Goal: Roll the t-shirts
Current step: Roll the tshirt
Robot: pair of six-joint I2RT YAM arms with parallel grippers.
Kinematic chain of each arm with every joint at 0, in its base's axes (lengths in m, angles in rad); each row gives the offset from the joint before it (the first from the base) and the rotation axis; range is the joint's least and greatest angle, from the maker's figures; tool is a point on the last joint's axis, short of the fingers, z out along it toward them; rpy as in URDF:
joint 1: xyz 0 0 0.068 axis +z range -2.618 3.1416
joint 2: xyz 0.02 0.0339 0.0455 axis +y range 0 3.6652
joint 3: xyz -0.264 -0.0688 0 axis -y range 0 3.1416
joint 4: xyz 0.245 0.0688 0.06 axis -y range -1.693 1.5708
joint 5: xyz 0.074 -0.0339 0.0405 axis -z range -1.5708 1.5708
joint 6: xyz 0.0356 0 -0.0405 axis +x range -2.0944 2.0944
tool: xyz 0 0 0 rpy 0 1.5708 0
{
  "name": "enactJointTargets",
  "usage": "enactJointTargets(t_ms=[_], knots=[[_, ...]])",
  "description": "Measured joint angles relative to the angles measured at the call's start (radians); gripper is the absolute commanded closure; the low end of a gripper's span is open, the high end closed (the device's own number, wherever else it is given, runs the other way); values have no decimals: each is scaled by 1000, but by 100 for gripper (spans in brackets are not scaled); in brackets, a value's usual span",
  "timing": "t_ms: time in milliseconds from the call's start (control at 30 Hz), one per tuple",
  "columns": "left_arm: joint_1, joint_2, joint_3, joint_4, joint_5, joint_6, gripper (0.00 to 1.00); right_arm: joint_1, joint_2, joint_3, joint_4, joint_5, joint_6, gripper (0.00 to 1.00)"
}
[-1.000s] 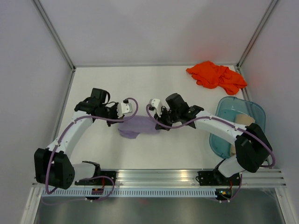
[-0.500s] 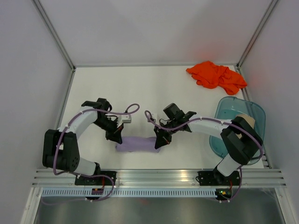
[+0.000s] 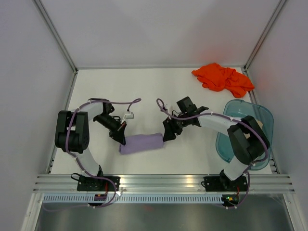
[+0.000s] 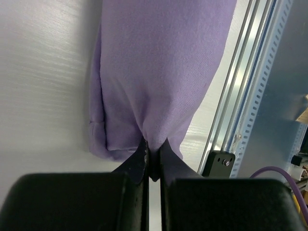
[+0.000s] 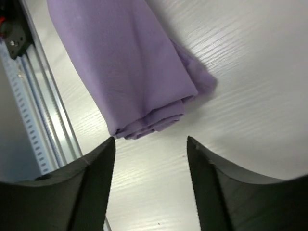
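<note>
**Lavender roll pinched at one end, free at the other**

The lavender t-shirt lies as a short roll on the worktop. It sits close to the near edge, a little left of the middle, with its length running along that edge. In my left wrist view the cloth is a smooth tube, and a folded hem shows at its left side. In my right wrist view the open end of the roll shows stacked layers, with a small flap of cloth sticking out beside them.

My left end effector is clamped on the roll's left end. Its fingers are pressed together with a pleat of lavender cloth caught between them. My right end effector stands with its jaws apart just off the roll's right end. Nothing lies between the fingers, and I cannot tell whether a fingertip grazes the cloth.

The aluminium rail runs just beyond the roll along the near edge.

The orange-red t-shirt lies crumpled in the far right corner, well apart from both arms. A translucent teal tub sits against the right edge. A bit of tan t-shirt shows inside it, mostly hidden behind my right arm.
</note>
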Motion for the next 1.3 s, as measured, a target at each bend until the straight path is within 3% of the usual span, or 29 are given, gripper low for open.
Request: enactJointTargets(t_ms=[167,300,500,733,867,1067,1300], knots=[[0,11,6,-1,-3,-11,98,65,-187,-2,21,179,-82,28],[0,39,18,-3,-2,-21,98,278,-299,-29,152,379,-198,26],[3,82,69,-28,-3,-24,98,549,-291,-138,298,625,-398,23],[15,151,127,-69,0,-24,98,619,-230,-219,439,770,-526,22],[16,172,148,-89,0,-24,98,647,-140,-244,549,871,-565,16],[16,200,182,-105,1,-24,98,690,-1,-252,681,1062,-633,15],[16,208,187,-114,-4,-14,98,723,106,-183,721,1208,-652,21]])
